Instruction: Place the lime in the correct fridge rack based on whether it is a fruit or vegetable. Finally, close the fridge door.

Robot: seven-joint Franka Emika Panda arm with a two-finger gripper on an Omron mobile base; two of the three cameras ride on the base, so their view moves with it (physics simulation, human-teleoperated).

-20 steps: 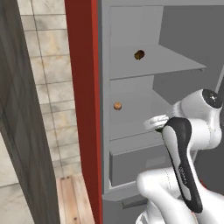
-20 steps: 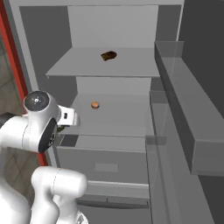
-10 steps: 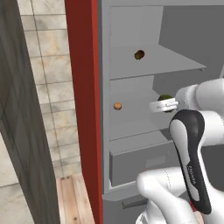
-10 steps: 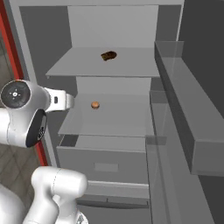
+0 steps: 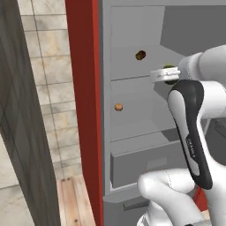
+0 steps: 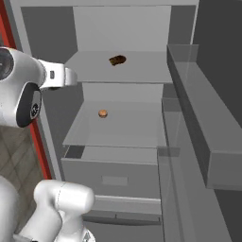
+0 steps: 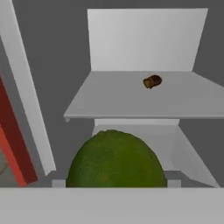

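The lime fills the lower middle of the hand view, and my gripper is shut on it. In the left base view the lime peeks out dark green above the white hand, level with the front edge of the fridge rack. The fridge rack lies ahead of the lime and slightly above it, with a dark brown lump towards its back. The fridge door stands open on the right, its inner bins facing me.
A small tan-orange item lies on the lower shelf. Below it sits the grey drawer box. A red cabinet side borders the fridge on the left. My own arm covers the fridge's right part.
My hand has risen with the lime, from the lower shelf's height up to the front edge of the upper rack. The items inside the fridge have not moved.
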